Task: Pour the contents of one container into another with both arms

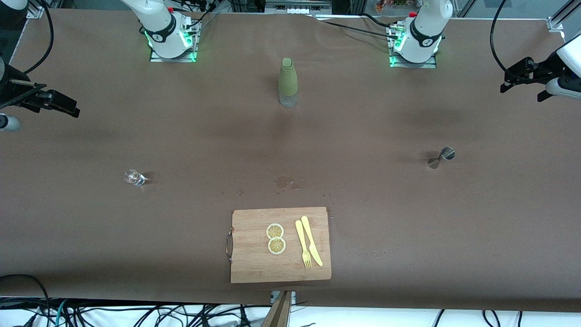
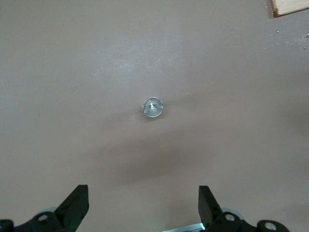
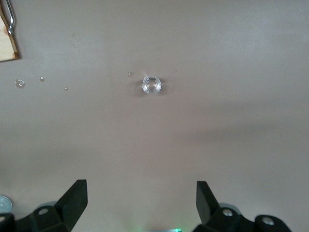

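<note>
Both claws open: left wrist sees jigger (image 2: 153,107); right, glass (image 3: 151,85).

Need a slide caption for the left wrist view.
Open left gripper hovers above the steel jigger standing on the brown table.

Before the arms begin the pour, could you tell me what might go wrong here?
1. The small clear glass is light and hard to see; the open right gripper could tip it.
2. The metal jigger under the open left gripper is narrow-waisted and may topple.
3. Spilled droplets near the cutting board suggest slippery spots.
</note>
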Motion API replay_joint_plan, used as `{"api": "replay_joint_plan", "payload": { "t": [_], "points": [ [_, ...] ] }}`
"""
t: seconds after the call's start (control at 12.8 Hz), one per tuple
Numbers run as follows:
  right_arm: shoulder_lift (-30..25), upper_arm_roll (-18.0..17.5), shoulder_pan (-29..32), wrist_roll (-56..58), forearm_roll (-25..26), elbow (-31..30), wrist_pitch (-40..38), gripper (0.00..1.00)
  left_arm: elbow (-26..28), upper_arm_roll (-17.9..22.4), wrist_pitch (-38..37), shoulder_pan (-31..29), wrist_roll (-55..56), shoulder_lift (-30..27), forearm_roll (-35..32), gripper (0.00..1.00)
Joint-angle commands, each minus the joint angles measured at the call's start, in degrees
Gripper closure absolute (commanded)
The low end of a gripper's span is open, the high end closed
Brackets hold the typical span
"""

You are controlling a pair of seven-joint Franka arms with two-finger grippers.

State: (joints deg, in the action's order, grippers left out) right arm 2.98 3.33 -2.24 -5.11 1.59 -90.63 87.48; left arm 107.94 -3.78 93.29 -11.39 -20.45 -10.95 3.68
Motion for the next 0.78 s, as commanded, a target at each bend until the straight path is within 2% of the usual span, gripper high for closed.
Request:
{"api": "replay_joint_plan", "payload": {
  "t": [0.0, 0.31, 0.55, 0.7],
  "points": [
    [0.89, 0.01, -0.04, 2.73, -0.71, 0.81, -1.52, 0.00, 0.26, 0.97, 1.54, -1.09, -5.47, 0.84, 2.47, 0.00],
    [1.77, 0.01, -0.04, 11.60, -0.71, 0.89, -1.87, 0.00, 0.17, 2.46, 3.56, -1.27, -16.70, 2.86, 4.92, 0.00],
    [2.73, 0.10, 0.13, 23.44, -0.71, 0.89, -1.87, 0.00, 0.26, 6.14, 5.84, -1.88, -29.35, 6.54, 9.04, 0.00],
    [3.96, 0.19, 0.40, 33.89, -0.62, 0.98, -1.96, 0.00, 0.69, 6.95, 7.42, -3.98, -37.26, 9.53, 12.82, 0.00]
  ]
}}
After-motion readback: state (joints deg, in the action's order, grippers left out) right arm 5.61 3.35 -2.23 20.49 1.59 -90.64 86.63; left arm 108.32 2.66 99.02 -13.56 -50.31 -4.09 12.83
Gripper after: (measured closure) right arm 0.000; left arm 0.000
